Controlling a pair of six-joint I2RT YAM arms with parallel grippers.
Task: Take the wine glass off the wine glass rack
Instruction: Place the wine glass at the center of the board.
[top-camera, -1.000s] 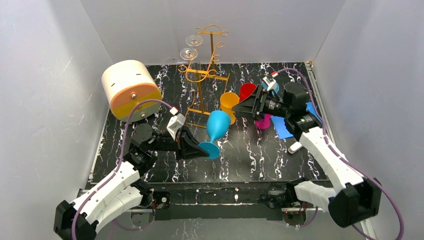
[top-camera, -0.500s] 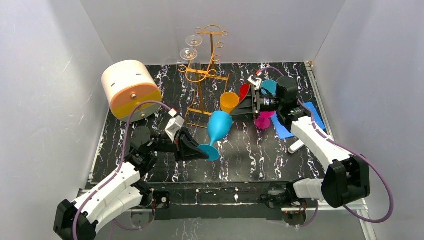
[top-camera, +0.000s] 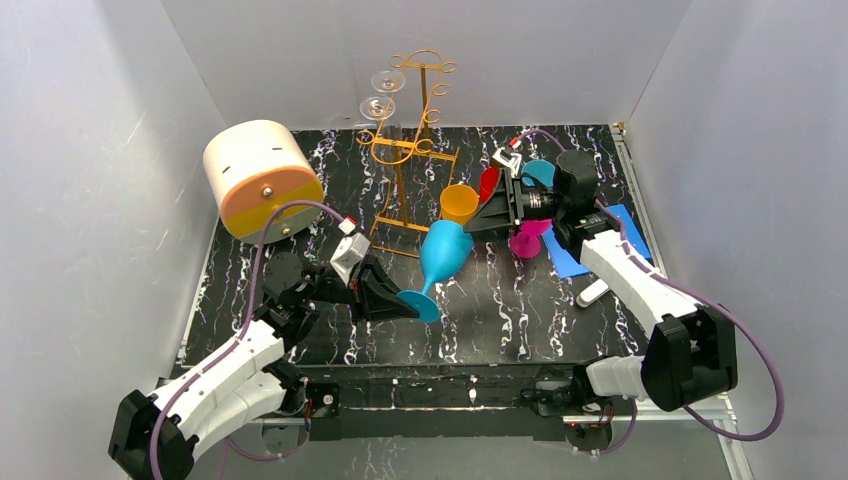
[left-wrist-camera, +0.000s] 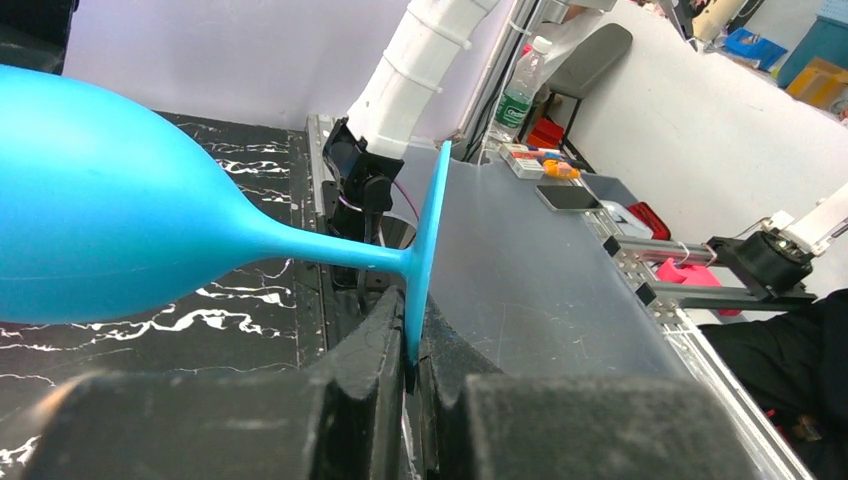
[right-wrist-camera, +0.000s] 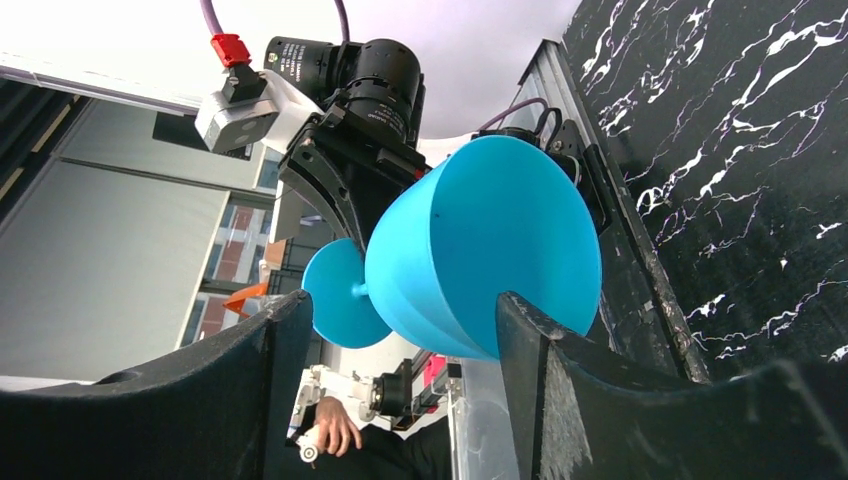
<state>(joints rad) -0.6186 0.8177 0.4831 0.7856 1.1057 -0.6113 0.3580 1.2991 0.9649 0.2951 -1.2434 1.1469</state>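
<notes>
Your left claw (top-camera: 405, 300) is pinching the foot of the blue wine glass (top-camera: 440, 252), its fingers (left-wrist-camera: 385, 335) pressed onto the rim edge. You have the glass tilted above the table (top-camera: 500, 300), just in front of the wine glass rack (top-camera: 405, 150) and apart from it. Your right claw (top-camera: 470, 228) is spread, just beside the bowl. Two clear glasses (top-camera: 388, 80) hang on the rack.

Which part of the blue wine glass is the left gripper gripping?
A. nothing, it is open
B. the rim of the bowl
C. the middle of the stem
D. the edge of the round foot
D: the left wrist view shows the left gripper shut on the edge of the round foot of the blue wine glass.
</notes>
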